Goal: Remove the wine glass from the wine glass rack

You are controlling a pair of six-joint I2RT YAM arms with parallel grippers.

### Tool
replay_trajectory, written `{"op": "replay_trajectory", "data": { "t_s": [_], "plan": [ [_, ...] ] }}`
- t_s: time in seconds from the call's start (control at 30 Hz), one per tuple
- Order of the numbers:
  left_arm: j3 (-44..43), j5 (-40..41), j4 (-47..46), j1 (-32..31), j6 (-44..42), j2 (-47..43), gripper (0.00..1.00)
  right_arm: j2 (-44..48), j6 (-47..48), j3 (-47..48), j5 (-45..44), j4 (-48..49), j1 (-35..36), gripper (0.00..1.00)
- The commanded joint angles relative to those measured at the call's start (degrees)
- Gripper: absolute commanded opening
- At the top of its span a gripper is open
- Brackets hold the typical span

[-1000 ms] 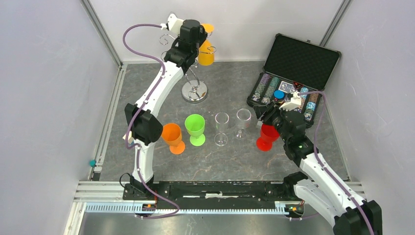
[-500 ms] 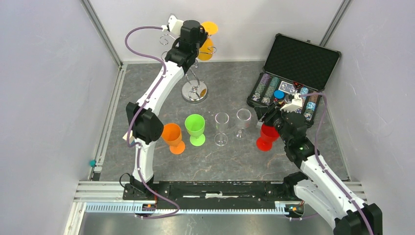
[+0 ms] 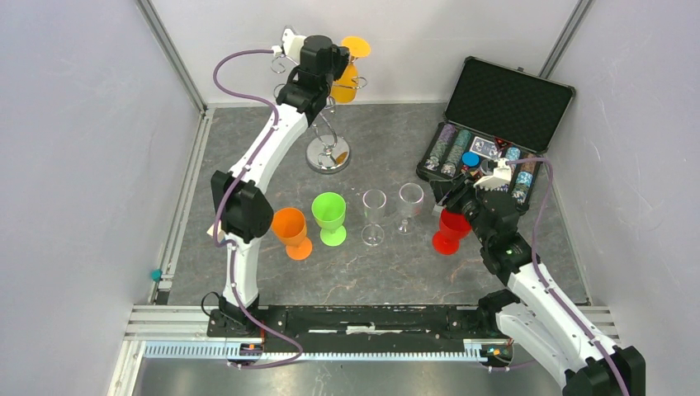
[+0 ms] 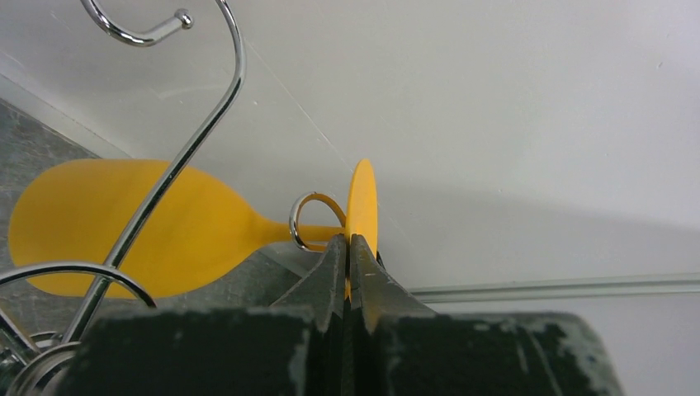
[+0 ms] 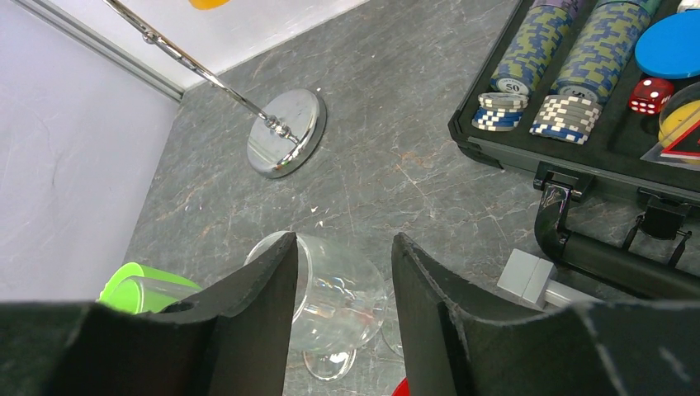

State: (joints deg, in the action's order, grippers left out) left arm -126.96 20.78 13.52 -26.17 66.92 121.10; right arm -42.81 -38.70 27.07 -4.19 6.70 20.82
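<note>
A yellow wine glass (image 3: 347, 87) hangs upside down on the shiny silver wine glass rack (image 3: 328, 155) at the back of the table. In the left wrist view its stem passes through a curled ring of the rack (image 4: 198, 136), with the bowl (image 4: 107, 223) to the left. My left gripper (image 4: 347, 241) is shut on the thin edge of the glass's round foot (image 4: 361, 198). From above, that gripper (image 3: 336, 59) is at the rack's top. My right gripper (image 5: 342, 247) stands open and holds nothing, above a red glass (image 3: 450, 231).
An orange glass (image 3: 290, 231), a green glass (image 3: 330, 216) and two clear glasses (image 3: 374, 216) (image 3: 409, 205) stand in a row mid-table. An open black case of poker chips (image 3: 495, 132) lies at the right. Grey walls close in behind and beside the rack.
My left gripper's jaws have closed onto the yellow glass's foot, and the glass has tipped slightly on the rack. The right arm has barely moved.
</note>
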Motion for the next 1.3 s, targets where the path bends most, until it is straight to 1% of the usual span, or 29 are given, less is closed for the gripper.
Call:
{"op": "replay_trajectory", "data": {
  "t_s": [0.0, 0.1, 0.57, 1.0, 1.27],
  "plan": [
    [1.9, -4.4, -5.2, 0.5, 3.7, -4.3, 0.02, 0.7, 0.4, -0.4, -1.2, 0.9, -0.2, 0.51],
    [3.0, -5.9, -6.3, 0.7, 4.5, -5.1, 0.02, 0.8, 0.4, -0.4, -1.1, 0.9, -0.2, 0.51],
    [9.4, -6.4, -7.8, 0.7, 4.0, -10.4, 0.02, 0.6, 0.2, -0.4, -0.8, 0.9, -0.2, 0.51],
    [15.7, -3.7, -7.5, 0.8, 1.1, -15.9, 0.02, -0.1, -0.1, -0.7, -0.5, 1.0, -0.3, 0.50],
    [15.0, -3.0, -7.4, 2.5, 1.3, -16.3, 0.02, 0.0, -0.2, -0.9, -0.5, 1.0, -0.3, 0.50]
  ]
}}
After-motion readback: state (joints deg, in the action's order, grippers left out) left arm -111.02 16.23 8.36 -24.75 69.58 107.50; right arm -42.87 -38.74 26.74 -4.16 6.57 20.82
